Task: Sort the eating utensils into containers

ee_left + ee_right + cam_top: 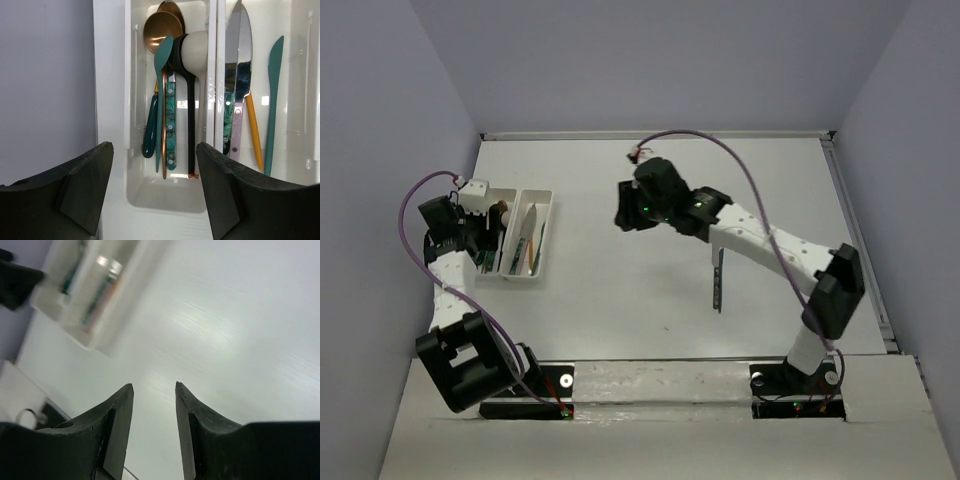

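The two joined white trays stand at the table's left. In the left wrist view the left tray holds spoons: gold, teal, black and beige. The right tray holds knives: a silver one, a teal one and one with a yellow handle. My left gripper is open and empty over the left tray's near end. My right gripper is open and empty above the bare table. Two dark utensils lie on the table, partly under the right forearm.
The trays show blurred at the upper left of the right wrist view. Grey walls close in the table on the left, back and right. A metal rail runs along the table's right edge.
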Action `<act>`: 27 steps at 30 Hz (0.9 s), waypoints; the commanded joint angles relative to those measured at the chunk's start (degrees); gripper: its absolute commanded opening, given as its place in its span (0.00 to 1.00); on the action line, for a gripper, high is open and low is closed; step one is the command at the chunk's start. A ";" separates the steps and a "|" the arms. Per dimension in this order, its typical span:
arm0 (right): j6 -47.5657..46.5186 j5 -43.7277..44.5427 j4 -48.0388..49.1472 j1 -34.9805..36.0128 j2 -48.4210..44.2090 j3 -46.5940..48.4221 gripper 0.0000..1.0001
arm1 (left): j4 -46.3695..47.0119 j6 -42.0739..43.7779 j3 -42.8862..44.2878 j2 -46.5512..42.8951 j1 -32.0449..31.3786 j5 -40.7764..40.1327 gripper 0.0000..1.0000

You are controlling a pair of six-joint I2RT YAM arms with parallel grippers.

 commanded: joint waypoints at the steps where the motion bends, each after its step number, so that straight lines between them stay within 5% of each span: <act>1: 2.02 4.74 -14.10 -15.34 -16.83 -27.39 0.45 | 1.02 1.14 -1.30 -1.75 0.43 1.45 0.80; 5: 4.66 7.09 -14.54 -23.36 -26.70 -42.13 0.39 | 1.02 0.00 -1.21 -0.70 0.43 2.95 0.80; 11: 4.67 9.11 -14.45 -27.06 -30.43 -47.09 0.21 | 0.58 1.22 -1.47 -1.83 0.43 2.34 0.79; 27: 2.03 -2.32 -5.58 -27.59 -16.81 -47.70 0.27 | 1.02 1.49 -1.82 -2.36 0.43 1.64 0.80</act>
